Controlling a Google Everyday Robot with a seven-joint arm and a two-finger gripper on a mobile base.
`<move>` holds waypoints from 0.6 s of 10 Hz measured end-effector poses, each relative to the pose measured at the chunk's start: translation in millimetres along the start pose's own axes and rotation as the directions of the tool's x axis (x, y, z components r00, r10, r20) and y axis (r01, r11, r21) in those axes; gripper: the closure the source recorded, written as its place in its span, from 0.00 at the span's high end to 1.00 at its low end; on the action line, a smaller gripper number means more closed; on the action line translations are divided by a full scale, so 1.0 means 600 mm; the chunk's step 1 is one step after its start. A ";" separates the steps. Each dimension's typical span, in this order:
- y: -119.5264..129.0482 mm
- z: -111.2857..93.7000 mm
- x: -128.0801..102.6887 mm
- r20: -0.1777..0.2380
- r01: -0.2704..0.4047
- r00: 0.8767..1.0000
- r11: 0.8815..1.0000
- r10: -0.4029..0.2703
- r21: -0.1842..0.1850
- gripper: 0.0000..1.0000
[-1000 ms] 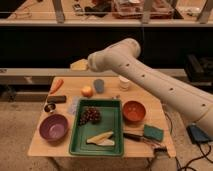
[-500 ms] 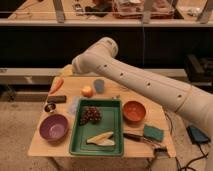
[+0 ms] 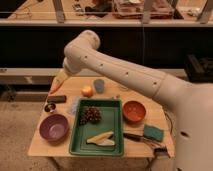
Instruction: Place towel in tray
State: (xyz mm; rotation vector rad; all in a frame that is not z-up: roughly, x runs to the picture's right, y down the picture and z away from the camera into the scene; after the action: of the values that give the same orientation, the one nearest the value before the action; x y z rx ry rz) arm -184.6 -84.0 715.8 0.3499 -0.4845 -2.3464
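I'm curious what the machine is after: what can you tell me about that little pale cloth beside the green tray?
The towel is a small, thin, pale blue-grey cloth, soft-looking and slightly rumpled. It lies on the wooden table, outside the green tray, by its left rim near the far corner; whether they touch I cannot tell. Nothing visible holds it; the claw is open at the end of the white arm.

Robot arm (image 3: 131, 76) is showing as a thick, smooth off-white tube, widening into a bulky white body (image 3: 194, 131) right of the tray (image 3: 74, 131). A row of small dark dots (image 3: 111, 70), possibly screws, is running along the shell beyond the tray's far edge. A rounded joint (image 3: 82, 45) is capping the arm past the tray's far left corner. The gripper is sticking out below that joint.
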 end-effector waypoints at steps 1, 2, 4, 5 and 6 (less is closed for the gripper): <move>-0.013 0.031 -0.007 0.045 0.060 0.997 0.998 -0.061 0.018 0.80; -0.019 0.049 -0.014 0.067 0.069 0.995 0.997 -0.070 0.027 0.80; -0.061 0.110 -0.028 0.103 0.059 0.992 0.996 -0.067 0.071 0.80; -0.080 0.135 -0.031 0.115 0.050 0.992 0.995 -0.060 0.087 0.80; -0.093 0.154 -0.033 0.127 0.041 0.990 0.995 -0.053 0.096 0.80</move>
State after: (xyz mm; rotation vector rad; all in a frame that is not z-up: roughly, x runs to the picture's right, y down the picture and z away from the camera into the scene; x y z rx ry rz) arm -238.1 -9.9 776.7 0.2550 -0.6559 -2.4078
